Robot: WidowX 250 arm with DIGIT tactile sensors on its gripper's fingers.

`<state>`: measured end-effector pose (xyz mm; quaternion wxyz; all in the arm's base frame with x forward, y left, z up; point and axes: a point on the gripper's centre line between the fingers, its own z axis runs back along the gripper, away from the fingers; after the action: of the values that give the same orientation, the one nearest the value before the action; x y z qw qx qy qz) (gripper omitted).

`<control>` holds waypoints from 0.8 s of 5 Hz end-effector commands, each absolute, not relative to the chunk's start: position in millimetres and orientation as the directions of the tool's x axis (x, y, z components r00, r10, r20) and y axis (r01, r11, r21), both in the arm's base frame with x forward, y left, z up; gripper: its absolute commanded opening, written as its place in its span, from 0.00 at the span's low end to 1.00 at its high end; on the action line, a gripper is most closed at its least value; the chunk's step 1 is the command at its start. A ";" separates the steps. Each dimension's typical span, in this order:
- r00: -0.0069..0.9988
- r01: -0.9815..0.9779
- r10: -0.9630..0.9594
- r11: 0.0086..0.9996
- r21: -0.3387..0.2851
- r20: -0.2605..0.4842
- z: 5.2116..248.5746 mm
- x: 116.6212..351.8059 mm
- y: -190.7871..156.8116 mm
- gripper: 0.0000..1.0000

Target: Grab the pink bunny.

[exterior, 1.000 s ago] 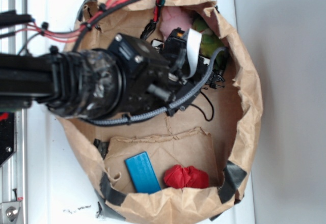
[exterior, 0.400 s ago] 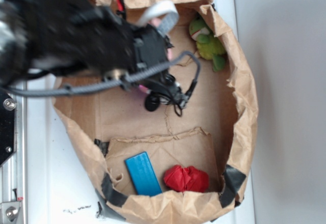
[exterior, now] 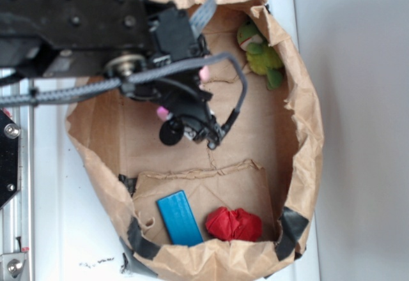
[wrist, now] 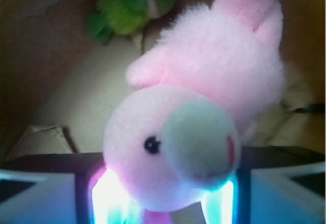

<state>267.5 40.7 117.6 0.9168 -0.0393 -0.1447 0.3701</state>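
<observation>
Between the fingers of the gripper (wrist: 163, 203), the pink bunny (wrist: 198, 112) is clamped at its head, the white face and one dark eye turned toward the wrist camera and the body trailing away beyond. From the exterior view only small pink patches of the plush (exterior: 204, 73) show past the black wrist, so the toy appears lifted clear of the floor of the brown paper bag (exterior: 307, 134). Judged from its fuzzy pile and rounded form, the bunny is light, soft and compressible; a grip across the head or torso should hold better than one on the thin ears or limbs, which would likely slip or stretch. Beyond the bunny, well apart from the gripper, the green frog plush (wrist: 127, 5) lies against the far bag wall. On the opposite side of the gripper, past a torn cardboard flap (exterior: 211, 185), a blue block (exterior: 179, 217) and a red cloth ball (exterior: 234, 223) rest near the bag rim.
</observation>
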 end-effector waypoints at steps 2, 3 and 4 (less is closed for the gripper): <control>0.794 -0.539 0.518 0.842 -0.024 0.317 177.3 271.7 23.3 0.00; 0.809 -0.507 0.490 0.861 -0.038 0.324 185.5 269.5 20.1 0.00; 0.820 -0.489 0.481 0.870 -0.058 0.309 198.9 268.3 24.1 0.00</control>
<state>262.0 9.0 174.5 0.9594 0.0174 -0.1197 0.2546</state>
